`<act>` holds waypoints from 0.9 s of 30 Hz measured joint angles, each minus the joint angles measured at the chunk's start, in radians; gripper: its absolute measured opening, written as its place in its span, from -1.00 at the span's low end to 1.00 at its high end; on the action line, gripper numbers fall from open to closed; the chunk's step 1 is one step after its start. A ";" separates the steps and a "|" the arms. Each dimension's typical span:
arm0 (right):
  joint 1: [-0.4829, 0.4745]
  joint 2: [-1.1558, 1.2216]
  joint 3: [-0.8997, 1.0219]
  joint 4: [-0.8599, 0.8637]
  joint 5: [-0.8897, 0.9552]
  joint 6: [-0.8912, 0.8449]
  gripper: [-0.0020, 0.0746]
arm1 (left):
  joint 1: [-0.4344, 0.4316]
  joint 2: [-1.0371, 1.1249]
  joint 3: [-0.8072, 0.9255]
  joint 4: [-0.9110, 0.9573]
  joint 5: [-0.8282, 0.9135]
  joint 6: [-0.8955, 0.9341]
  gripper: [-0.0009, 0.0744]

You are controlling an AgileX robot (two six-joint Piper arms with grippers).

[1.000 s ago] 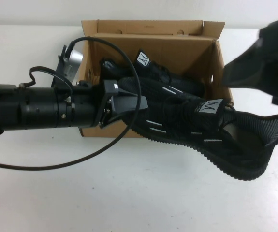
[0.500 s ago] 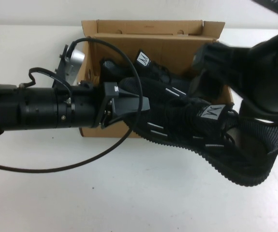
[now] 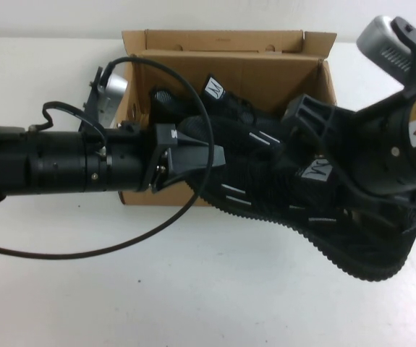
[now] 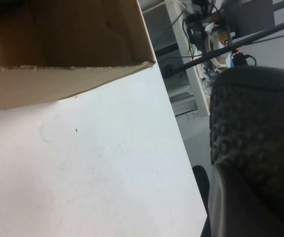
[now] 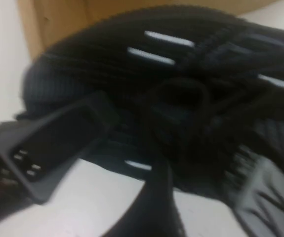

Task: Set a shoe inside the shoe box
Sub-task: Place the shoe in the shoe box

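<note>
A brown cardboard shoe box (image 3: 222, 40) stands open at the back of the white table. One black knit shoe (image 3: 218, 105) lies inside it. A second black shoe (image 3: 265, 184) hangs across the box's front right corner, toe toward the box and heel out over the table. My left gripper (image 3: 197, 155) is shut on that shoe's toe end. Its sole (image 4: 255, 123) fills the right side of the left wrist view beside the box wall (image 4: 58, 49). My right gripper (image 3: 305, 126) hovers over the shoe's tongue and laces (image 5: 181, 64), covering the heel.
A black cable (image 3: 85, 249) loops from my left arm over the table in front of the box. White table surface (image 3: 193, 303) lies in front of the shoe. The table's far edge and lab clutter show in the left wrist view (image 4: 201, 59).
My right arm has swung in from the far right and down over the shoe's heel and tongue. The shoe's heel has sunk slightly. My left arm has held still.
</note>
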 joint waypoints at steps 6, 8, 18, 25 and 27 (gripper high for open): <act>0.000 0.002 0.025 0.002 -0.153 -0.010 0.61 | 0.000 0.000 0.000 0.000 0.008 0.000 -0.62; 0.000 0.005 0.028 0.002 -0.198 -0.028 0.61 | 0.000 0.000 0.000 -0.005 0.008 0.000 -0.62; 0.000 0.088 0.028 -0.004 -0.229 -0.101 0.27 | 0.000 0.000 0.000 -0.007 -0.013 0.004 -0.62; -0.006 0.106 0.029 0.013 -0.204 -0.180 -0.84 | 0.009 0.003 0.000 -0.009 0.002 0.037 -0.57; -0.007 0.106 0.029 0.017 -0.200 -0.182 -0.90 | 0.009 0.003 0.000 -0.018 0.016 0.037 -0.31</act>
